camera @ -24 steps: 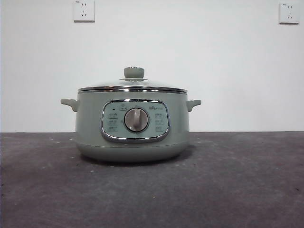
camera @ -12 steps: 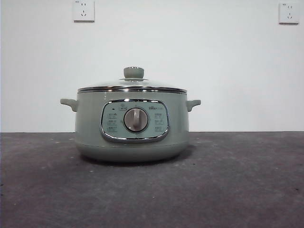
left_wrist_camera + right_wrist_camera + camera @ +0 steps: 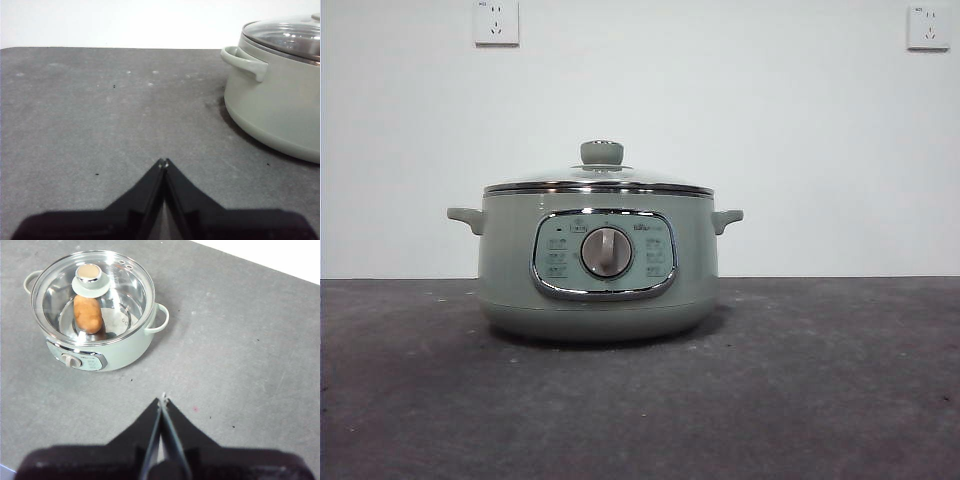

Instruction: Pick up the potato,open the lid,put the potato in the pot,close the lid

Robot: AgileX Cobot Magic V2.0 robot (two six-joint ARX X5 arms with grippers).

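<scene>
My orange-brown potato [image 3: 88, 314] lies inside the big round green pot [image 3: 598, 265], under its glass lid [image 3: 92, 296]. My left gripper [image 3: 163, 163] and right gripper [image 3: 162, 400] are pinched together, empty, waiting well apart at the pot's seven and five o'clock.

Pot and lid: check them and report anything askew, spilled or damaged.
Nothing stands out. The glass lid sits level and centred on the pot, its rim even all round. The potato lies inside, seen through the glass. No spill or damage shows on the table. Both pincers are shut, clear of the pot.
</scene>
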